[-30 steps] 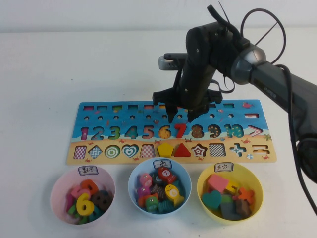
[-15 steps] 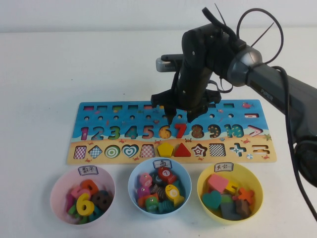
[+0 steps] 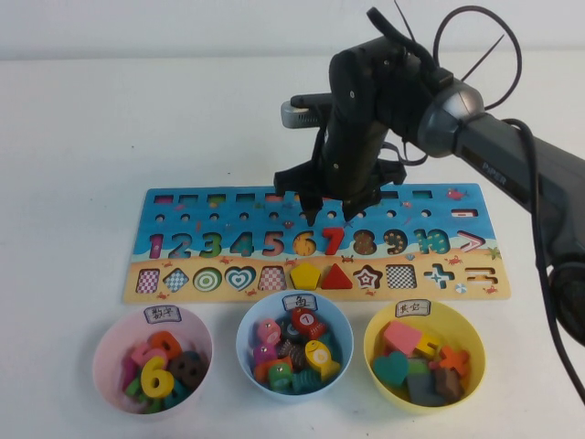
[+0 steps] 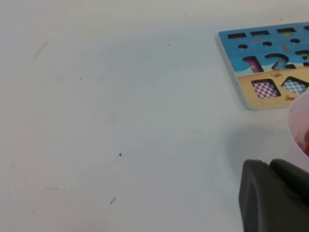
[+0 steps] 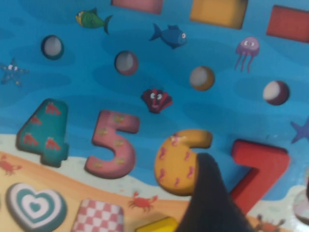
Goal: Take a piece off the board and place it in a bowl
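The red 7 piece (image 3: 333, 240) sits in its slot on the blue board (image 3: 228, 208), between the yellow 6 (image 3: 306, 242) and the 8. My right gripper (image 3: 330, 217) is open and empty, pointing down just above the board with one fingertip over the 6 and the other over the 7's right side. In the right wrist view the 7 (image 5: 258, 166) lies beside a dark finger (image 5: 207, 198). The pale pink bowl (image 3: 101, 352) with a paper label stands front left, holding several number pieces. My left gripper (image 4: 275, 198) is low over the bare table beside that bowl (image 4: 297, 121).
A light blue bowl (image 3: 245, 343) and a yellow bowl (image 3: 373, 337), both with pieces, stand in front of the board. A yellow pentagon (image 3: 304, 275) and a red triangle (image 3: 336, 276) sit in the board's lower strip. The right arm reaches in from the right.
My right gripper has drifted slightly left and up over the 6 and 7, still open. The pieces and bowls have not moved.
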Controlling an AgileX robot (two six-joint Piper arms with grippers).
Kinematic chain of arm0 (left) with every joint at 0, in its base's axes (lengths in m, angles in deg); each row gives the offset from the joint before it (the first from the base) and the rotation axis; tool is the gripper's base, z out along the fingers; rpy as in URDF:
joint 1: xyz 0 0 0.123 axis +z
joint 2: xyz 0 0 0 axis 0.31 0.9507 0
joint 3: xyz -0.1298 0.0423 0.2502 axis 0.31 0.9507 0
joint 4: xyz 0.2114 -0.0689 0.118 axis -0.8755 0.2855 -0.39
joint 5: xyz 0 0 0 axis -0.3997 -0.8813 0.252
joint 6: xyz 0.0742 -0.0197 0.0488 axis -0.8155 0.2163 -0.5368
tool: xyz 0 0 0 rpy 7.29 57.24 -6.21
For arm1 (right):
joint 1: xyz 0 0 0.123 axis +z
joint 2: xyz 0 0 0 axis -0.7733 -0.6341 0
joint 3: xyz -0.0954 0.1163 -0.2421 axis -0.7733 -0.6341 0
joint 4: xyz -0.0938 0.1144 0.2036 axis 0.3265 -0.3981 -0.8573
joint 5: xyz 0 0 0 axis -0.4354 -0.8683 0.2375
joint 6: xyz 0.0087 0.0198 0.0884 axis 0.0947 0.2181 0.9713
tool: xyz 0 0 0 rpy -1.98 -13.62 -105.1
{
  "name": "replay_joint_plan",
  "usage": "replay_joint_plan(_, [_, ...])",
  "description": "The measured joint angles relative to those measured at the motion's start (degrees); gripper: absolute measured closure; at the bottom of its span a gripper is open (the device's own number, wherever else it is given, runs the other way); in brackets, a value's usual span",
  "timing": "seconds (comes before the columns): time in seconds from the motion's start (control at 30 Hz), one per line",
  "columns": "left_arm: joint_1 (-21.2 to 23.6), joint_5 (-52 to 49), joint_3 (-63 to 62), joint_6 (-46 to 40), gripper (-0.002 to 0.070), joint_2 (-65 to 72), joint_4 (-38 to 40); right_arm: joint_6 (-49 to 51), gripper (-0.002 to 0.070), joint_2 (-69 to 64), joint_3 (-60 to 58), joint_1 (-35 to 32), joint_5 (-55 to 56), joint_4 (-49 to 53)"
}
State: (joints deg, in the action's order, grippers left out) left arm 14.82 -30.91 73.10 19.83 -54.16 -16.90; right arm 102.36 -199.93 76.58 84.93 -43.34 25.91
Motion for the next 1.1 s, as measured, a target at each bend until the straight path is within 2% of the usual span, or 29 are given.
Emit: replay_joint_plan(1.1, [0.0, 0.0, 0.0, 0.0, 0.0678, 0.0, 0.0, 1.9, 0.0301, -2.4, -0.1, -1.2, 0.0, -2.0])
